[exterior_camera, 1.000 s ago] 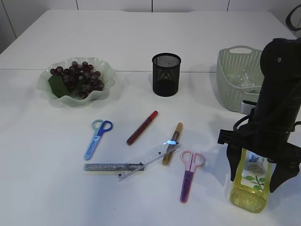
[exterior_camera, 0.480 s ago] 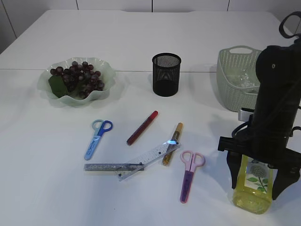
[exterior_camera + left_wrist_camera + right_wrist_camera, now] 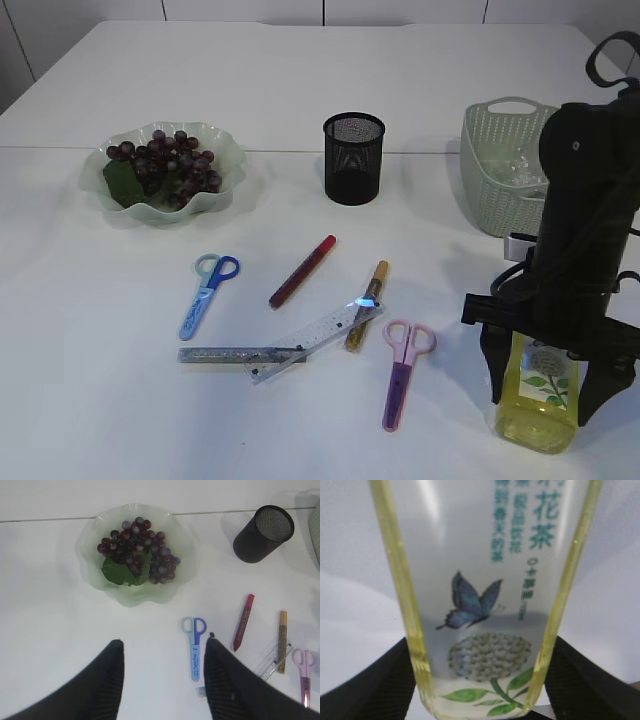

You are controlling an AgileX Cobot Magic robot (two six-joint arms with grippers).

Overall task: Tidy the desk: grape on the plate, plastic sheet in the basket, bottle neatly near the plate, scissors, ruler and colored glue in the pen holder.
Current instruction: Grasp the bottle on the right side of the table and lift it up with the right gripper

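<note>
Bottle top behind right gripper

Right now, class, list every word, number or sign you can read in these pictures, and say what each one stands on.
"花茶" – large teal characters on the bottle label, right wrist view.
Smaller teal characters beside and below them – too blurred to read.
Print on the blue scissors blade cover – too small to read.
Markings on the clear ruler – too small to read.
Nothing else carries readable text.
</note>
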